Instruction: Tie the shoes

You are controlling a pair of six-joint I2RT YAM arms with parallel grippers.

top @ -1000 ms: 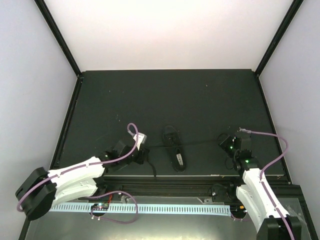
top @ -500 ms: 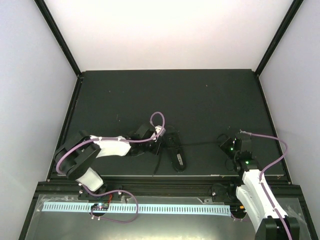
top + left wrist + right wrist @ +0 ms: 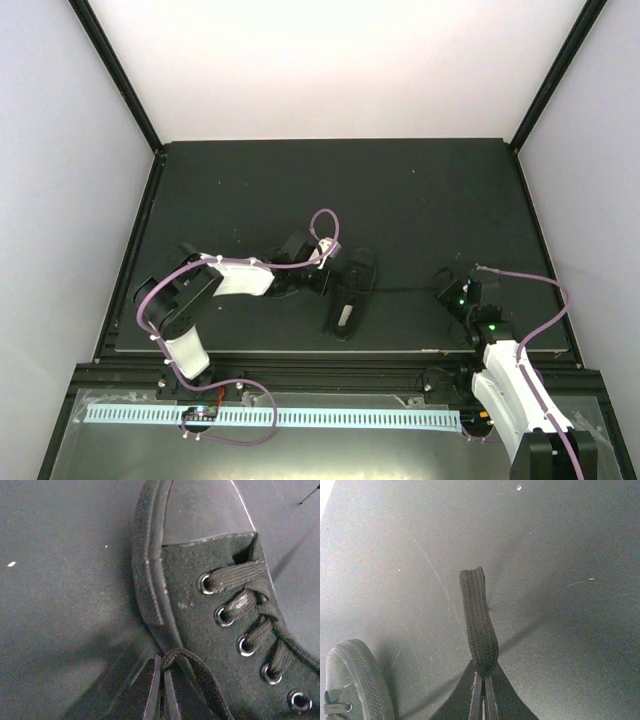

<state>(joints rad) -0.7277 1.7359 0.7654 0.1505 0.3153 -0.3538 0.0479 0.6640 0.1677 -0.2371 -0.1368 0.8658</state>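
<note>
The black shoe lies mid-table, toe tilted toward the far right, a pale patch showing on its insole. My left gripper is against the shoe's left side. In the left wrist view this gripper is shut on a loop of black lace next to the sole, below the laced eyelets of the shoe. My right gripper is to the right of the shoe, with a thin lace running taut to it. In the right wrist view that gripper is shut on the flat lace end; the shoe's toe is at lower left.
A dark mat covers the table, bounded by a black frame and pale walls. A rail with a white strip runs along the near edge between the arm bases. Purple cables loop over both arms.
My left arm has swung right from the near left to the shoe's side, lace in its grip. The shoe has turned, toe to the right. The right gripper barely moved.
</note>
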